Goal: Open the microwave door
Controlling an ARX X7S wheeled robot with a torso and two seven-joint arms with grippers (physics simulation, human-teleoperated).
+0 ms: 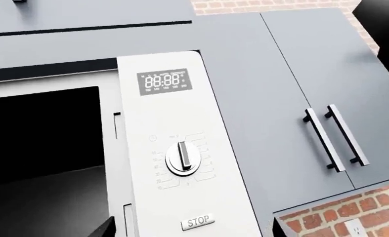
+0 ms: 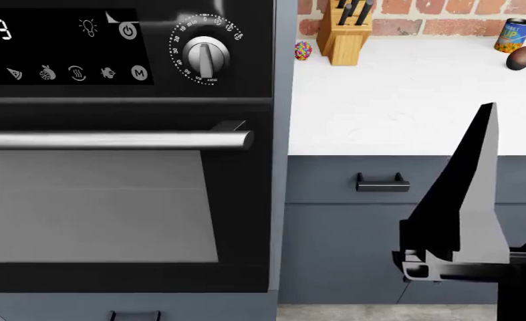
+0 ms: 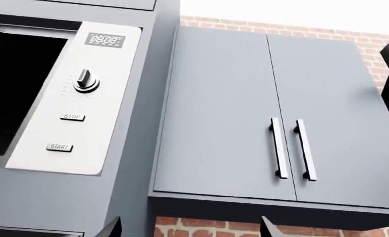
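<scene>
The microwave (image 1: 174,148) is silver, with a lit display (image 1: 162,81), a dial (image 1: 184,158) and a STOP button (image 1: 197,221). Its dark cavity (image 1: 42,138) lies exposed beside the control panel, and the door itself is out of view. My left gripper (image 1: 191,229) is open just in front of the panel near the STOP button, with nothing between its fingers. The right wrist view shows the microwave (image 3: 75,98) from lower and farther back, cavity (image 3: 16,89) dark. My right gripper (image 3: 191,228) is open and empty below the wall cabinet.
Grey wall cabinets (image 3: 280,113) with two bar handles (image 3: 278,148) hang beside the microwave. Below is a black oven (image 2: 120,134) with a long bar handle (image 2: 111,140). The white counter (image 2: 406,100) carries a knife block (image 2: 343,33) and a can (image 2: 513,33). A dark arm part (image 2: 463,200) rises at right.
</scene>
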